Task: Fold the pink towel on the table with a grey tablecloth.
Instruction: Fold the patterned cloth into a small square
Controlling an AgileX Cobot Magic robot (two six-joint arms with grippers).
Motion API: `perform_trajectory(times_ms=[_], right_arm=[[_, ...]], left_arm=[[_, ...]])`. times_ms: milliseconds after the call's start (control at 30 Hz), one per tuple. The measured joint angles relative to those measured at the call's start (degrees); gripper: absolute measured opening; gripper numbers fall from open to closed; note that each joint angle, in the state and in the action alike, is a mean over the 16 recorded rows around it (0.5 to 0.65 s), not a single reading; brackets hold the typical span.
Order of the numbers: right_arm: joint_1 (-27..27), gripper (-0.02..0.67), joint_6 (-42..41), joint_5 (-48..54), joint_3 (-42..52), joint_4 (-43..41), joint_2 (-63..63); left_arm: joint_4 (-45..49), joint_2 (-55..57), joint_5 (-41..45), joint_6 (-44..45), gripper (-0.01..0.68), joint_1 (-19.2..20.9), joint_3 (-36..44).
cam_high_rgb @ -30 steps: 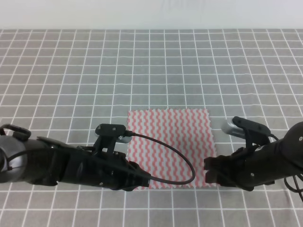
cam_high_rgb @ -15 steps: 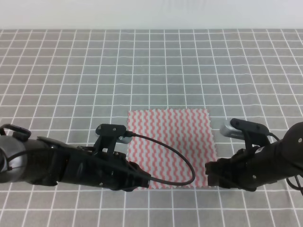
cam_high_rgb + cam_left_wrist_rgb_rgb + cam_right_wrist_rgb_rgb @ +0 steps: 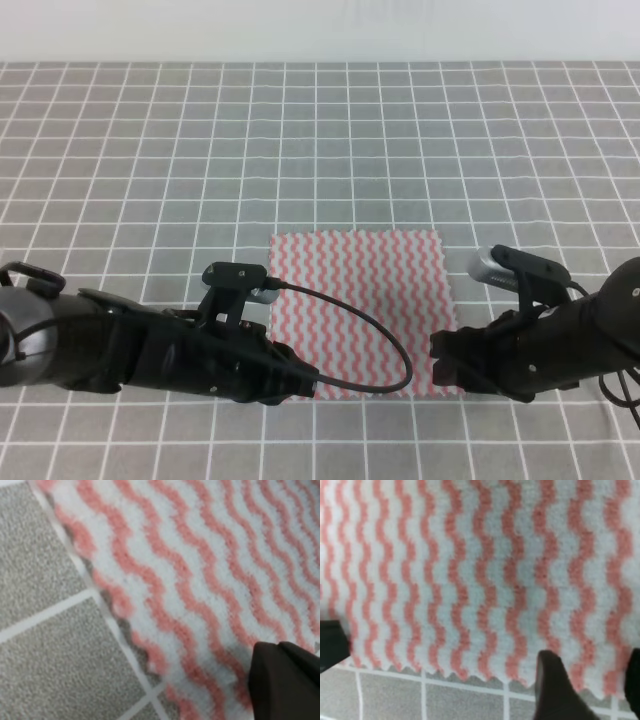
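Pink towel [image 3: 362, 308] is lying flat on the grey gridded tabletop [image 3: 320, 150], near its front edge. Nearest, the left gripper [image 3: 300, 380] is sitting low at the towel's near left corner, and the right gripper [image 3: 446, 362] at its near right corner; whether either set of fingers is apart or together cannot be told. A black cable [image 3: 385, 345] is arching over the towel's near half. Beyond the towel, gridded cloth is stretching back to a white wall [image 3: 320, 30].

Pink towel [image 3: 200, 580] fuzzy napped matt cloth; surface [image 3: 45, 645] cover grainy grey woven fabric; left claw [image 3: 285, 682] dark matt plastic.
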Motion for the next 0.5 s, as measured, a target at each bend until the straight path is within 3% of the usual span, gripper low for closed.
perform_trajectory(times_ms=[333,500], right_arm=[[0.0,0.272,-0.9,-0.1,-0.2,1.3,1.3],[-0.1,0.214,-0.9,-0.1,-0.3,0.7,2.1]], left_arm=[[-0.1,-0.1,-0.1,0.0,-0.003,0.0,-0.1],[-0.1,-0.2,-0.3,0.0,-0.003,0.0,-0.1]])
